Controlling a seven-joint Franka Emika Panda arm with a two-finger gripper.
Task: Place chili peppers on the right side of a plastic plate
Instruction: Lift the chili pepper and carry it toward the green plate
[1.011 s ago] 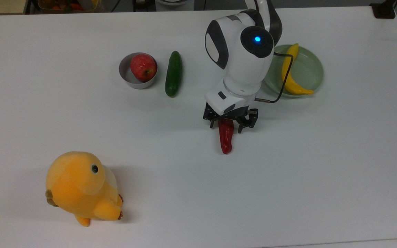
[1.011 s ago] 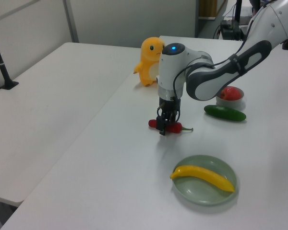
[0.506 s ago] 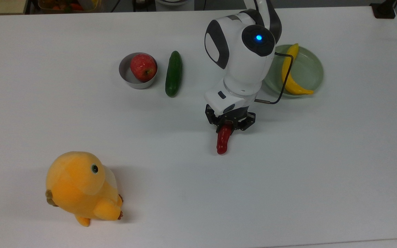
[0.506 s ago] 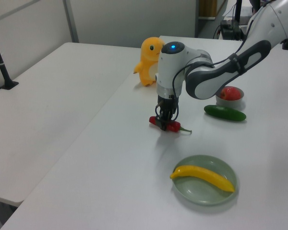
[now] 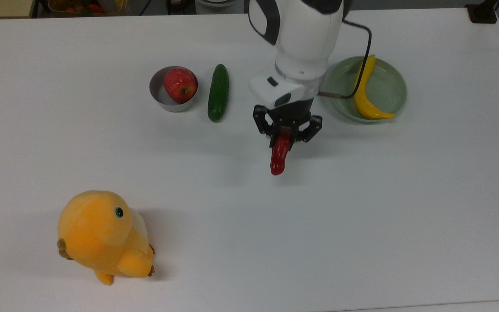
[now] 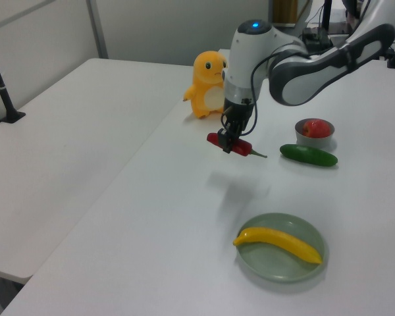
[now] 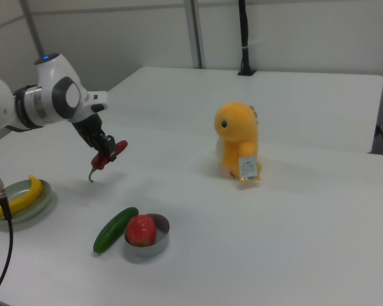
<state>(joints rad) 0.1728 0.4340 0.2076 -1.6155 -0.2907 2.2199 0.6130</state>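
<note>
Red chili pepper clenched in gripper, off table. Green plastic plate just beside, toward table's far right corner in top view.

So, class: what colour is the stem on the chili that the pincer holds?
Green; the chili itself is dark red. The right view shows the stem best.

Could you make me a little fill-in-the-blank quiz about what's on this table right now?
1. The gripper is shut on the red ____.
2. The chili hangs above the table, not ____ it.
3. The yellow banana lies on the pale green ____.
4. The red apple sits in a grey bowl, next to the green ____.

Missing words: chili; touching; plate; cucumber
</note>
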